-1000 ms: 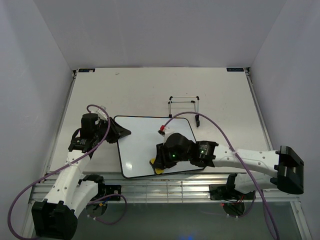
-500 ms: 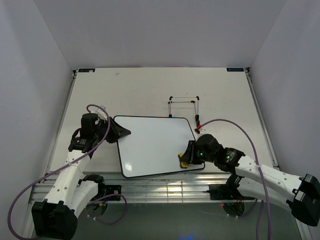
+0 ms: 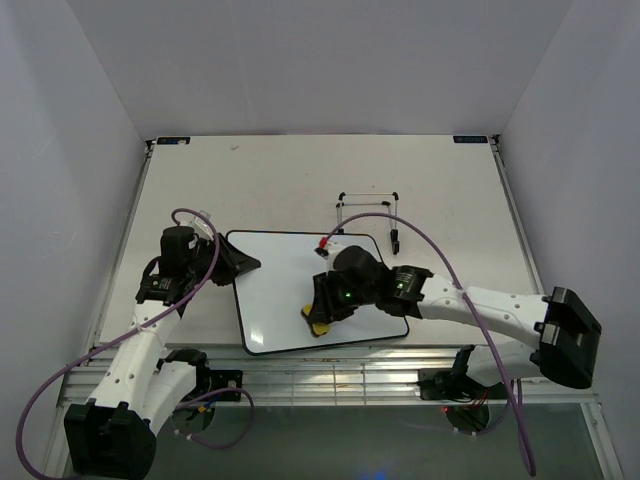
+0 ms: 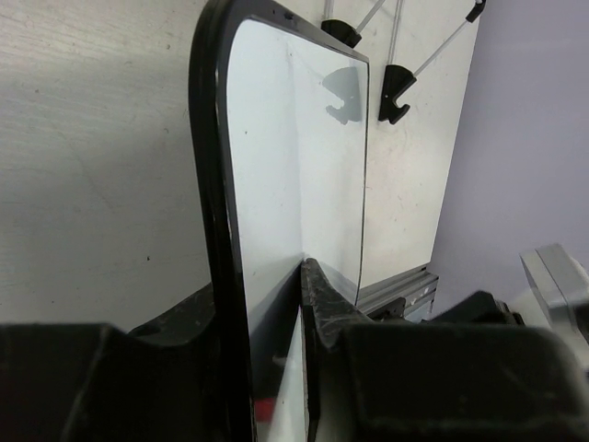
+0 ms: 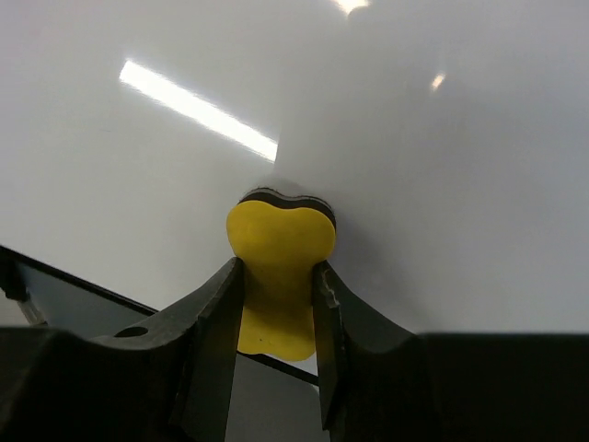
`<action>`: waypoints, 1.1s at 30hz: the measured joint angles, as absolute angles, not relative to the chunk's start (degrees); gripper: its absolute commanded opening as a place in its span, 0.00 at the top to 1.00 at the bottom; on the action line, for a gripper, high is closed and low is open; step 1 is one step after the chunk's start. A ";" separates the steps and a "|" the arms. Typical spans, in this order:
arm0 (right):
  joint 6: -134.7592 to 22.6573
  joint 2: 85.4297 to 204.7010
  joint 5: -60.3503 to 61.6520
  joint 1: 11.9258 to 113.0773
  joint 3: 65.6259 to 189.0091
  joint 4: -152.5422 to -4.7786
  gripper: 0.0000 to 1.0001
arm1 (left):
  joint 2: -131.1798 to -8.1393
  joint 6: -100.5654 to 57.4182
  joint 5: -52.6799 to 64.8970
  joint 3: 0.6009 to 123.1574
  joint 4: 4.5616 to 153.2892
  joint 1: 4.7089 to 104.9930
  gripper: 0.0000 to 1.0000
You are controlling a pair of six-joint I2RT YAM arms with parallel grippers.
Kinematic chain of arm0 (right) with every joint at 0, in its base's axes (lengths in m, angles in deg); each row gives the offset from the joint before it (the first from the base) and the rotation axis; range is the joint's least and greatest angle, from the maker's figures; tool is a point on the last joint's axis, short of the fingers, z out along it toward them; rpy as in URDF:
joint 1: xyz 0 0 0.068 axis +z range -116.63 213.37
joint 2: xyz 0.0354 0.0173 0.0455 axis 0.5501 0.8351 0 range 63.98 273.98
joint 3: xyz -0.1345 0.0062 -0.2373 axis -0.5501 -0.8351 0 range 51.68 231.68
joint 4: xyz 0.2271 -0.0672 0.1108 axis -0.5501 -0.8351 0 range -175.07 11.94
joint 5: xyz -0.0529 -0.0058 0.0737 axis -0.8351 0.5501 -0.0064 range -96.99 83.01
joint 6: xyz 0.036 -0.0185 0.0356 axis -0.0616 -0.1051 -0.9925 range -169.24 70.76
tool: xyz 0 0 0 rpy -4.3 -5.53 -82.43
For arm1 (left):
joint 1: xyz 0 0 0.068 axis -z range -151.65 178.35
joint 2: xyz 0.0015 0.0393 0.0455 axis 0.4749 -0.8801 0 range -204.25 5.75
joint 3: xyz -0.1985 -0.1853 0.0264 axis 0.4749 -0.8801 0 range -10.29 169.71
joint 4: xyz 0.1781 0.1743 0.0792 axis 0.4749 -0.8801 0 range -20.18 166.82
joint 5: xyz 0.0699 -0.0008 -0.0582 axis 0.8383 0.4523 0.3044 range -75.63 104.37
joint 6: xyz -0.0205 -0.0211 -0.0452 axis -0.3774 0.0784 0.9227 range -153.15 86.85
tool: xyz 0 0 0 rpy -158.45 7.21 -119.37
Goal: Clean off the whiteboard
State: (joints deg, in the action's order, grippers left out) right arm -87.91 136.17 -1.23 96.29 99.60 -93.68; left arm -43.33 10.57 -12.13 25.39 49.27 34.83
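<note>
Gloss marks the whiteboard (image 3: 283, 278): a flat white rectangle with a thin black frame and rounded corners, throwing back strips of lamp glare in my right wrist view. It is held up off the pale, matte table (image 3: 250, 180), just ahead of my two bases.

The eraser (image 5: 279, 241) is a small yellow block with a lobed, heart-like outline and a dark layer on its underside. It is pressed onto the whiteboard's face close to the near edge, about midway along it. Off the whiteboard's far right corner stands a thin wire easel stand (image 3: 368, 207) with black feet.

My right arm comes in over the whiteboard's right edge, forearm low above the white surface and wrist bent downward. That brings my right gripper (image 3: 320, 318) facing the board. Its jaws are set narrow, clamped on the two sides of the eraser.

My left arm stretches forward beside the whiteboard's left edge. My left gripper (image 4: 262, 285) is raised and tilted at that edge, near the far left corner. Its jaws are closed down on the rim, one finger outside the black frame and one on the white face.
</note>
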 measured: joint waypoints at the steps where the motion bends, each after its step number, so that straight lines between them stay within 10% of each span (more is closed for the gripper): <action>1: -87.28 138.59 -0.38 97.86 102.60 -93.27 0.82 | -43.31 10.55 -12.42 25.26 49.51 34.83 1.00; 11: -82.47 144.49 5.68 99.33 107.50 -87.37 0.82 | -43.31 10.18 -12.61 24.67 50.80 34.83 1.00; 21: -79.39 123.75 5.33 62.41 79.06 -94.97 0.83 | -43.27 9.76 -13.33 24.67 51.52 34.83 1.00; 33: -71.06 126.83 -0.05 47.75 94.77 -110.58 0.80 | -41.83 9.19 -13.55 24.67 51.63 34.85 1.00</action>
